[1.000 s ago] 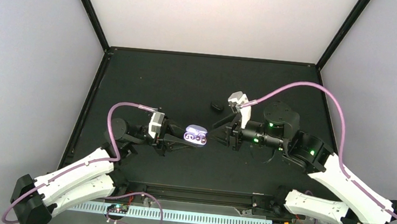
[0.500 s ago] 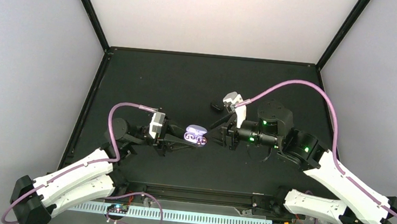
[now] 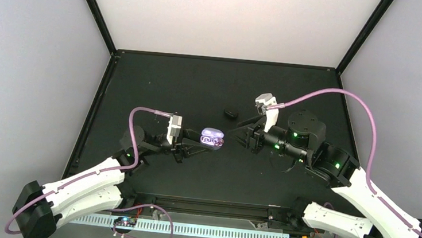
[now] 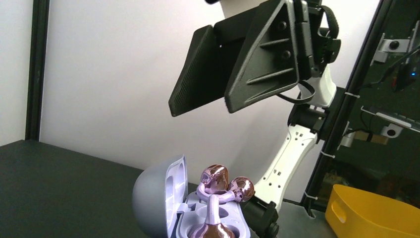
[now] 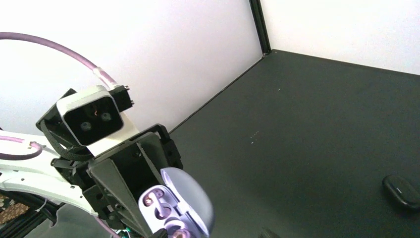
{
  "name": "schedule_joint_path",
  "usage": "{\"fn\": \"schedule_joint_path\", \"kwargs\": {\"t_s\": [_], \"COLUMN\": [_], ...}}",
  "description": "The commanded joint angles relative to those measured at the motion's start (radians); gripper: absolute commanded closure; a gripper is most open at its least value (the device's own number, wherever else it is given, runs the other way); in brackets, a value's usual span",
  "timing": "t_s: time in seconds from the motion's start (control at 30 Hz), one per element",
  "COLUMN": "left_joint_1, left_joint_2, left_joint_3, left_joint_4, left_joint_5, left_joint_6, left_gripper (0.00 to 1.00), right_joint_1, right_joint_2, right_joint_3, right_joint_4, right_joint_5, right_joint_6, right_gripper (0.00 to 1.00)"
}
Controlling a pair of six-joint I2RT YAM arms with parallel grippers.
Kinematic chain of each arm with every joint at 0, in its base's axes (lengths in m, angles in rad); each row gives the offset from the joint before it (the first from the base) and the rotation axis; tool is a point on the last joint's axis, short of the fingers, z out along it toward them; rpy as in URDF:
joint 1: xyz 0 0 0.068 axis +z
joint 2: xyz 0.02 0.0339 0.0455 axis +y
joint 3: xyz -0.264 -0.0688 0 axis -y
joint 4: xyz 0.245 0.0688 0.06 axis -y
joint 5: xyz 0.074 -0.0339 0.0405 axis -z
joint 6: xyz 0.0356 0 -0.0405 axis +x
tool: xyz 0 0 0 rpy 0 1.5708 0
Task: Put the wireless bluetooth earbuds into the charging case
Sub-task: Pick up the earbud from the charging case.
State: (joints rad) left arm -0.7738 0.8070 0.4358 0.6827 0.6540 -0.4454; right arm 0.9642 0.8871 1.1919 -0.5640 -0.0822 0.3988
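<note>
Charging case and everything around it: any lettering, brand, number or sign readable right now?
No readable text in any view.
On the charging case and the earbuds: plain surfaces, no marking visible.
On the small black oval object: too small to tell.
On the yellow bin: visible side blank.

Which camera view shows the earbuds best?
The left wrist view: the earbuds sit close and large, glossy lilac, sticking up from the open charging case. The top external view shows only tiny pale marks; the right wrist view clips them at its bottom edge.

overhead, opposed wrist views share charging case [image 4: 158,198] [image 5: 190,201]
</note>
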Motion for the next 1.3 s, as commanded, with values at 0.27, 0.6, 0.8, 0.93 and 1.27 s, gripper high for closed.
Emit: {"fn": "schedule_joint_path", "kwargs": {"t_s": [0.27,0.6,0.8,0.93,1.27], "left_joint_1": [-0.005,-0.004,-0.004,-0.004,-0.004], "left_joint_2": [0.016,0.008,0.002,0.001,-0.003], "left_joint_3": [0.014,0.014,0.014,0.016,0.015], "left_joint_4": [0.033,0.014,0.001,-0.002,-0.006], "left_joint_5": [-0.033,-0.032,-0.044,-0.047,-0.053], "left_joint_6": [0.020,0.034,0.042,0.047,0.048], "left_gripper": [0.98,0.98,0.99,0.98,0.98], "right_joint_1": [-0.012,-0.012,-0.012,-0.012,-0.012], "right_joint_2": [0.093,0.118,0.133,0.145,0.151], "right_joint_3": [0.057,0.072,0.078,0.077,0.072], "right_joint_4": [-0.051,-0.064,-0.072,-0.074,-0.071], "right_joint_5": [-0.118,-0.138,-0.151,-0.157,-0.160], "right_joint_6": [-0.007,-0.005,-0.003,-0.003,-0.001], "right_gripper": [0.64,0.69,0.74,0.77,0.81]}}
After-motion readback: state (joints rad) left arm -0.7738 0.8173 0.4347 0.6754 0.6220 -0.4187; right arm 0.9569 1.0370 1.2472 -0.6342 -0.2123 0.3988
